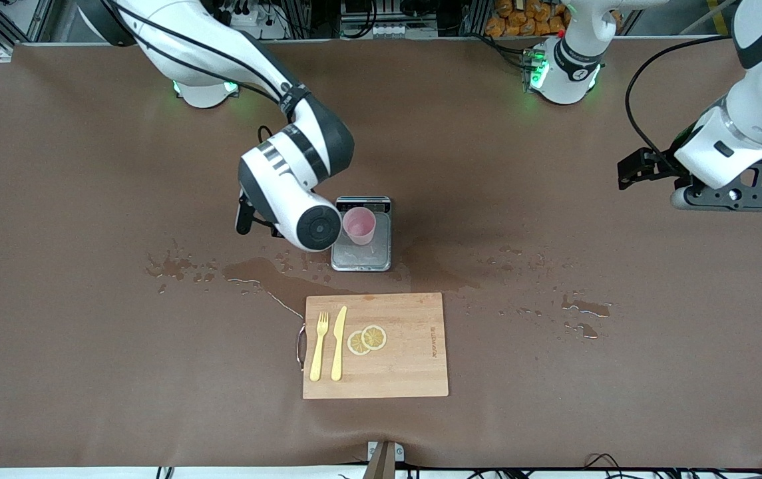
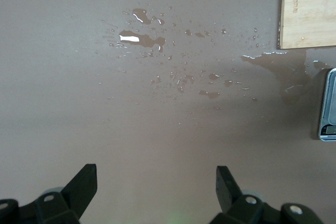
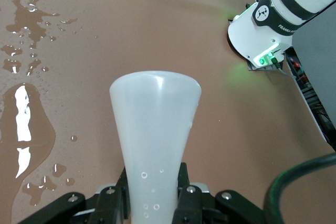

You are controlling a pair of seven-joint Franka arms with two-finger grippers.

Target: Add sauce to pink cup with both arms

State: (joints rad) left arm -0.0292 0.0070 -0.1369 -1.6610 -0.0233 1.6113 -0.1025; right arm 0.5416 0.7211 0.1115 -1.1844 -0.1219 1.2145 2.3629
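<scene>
- Board: wooden, nearest the front camera, on the brown counter. Carries a yellow fork, a yellow knife beside it, and two overlapping lemon slices.
- Spills: wet patches on the counter just past the board, spreading toward both arms' ends; more droplets in the left wrist view.
- Scale: steel, farther from the front camera than the board, its display edge away from the board.
- Cup: pink, upright on the scale, toward its display end.
- Right tool: beside the scale, hidden under its wrist in the front view; the right wrist view shows its fingers pinching the sauce, a whitish translucent bottle with its broad end out past the fingertips. Nozzle not visible.
- Left tool: waiting over bare counter at the left arm's end, well apart from the scale, fingers spread, nothing between them.
</scene>
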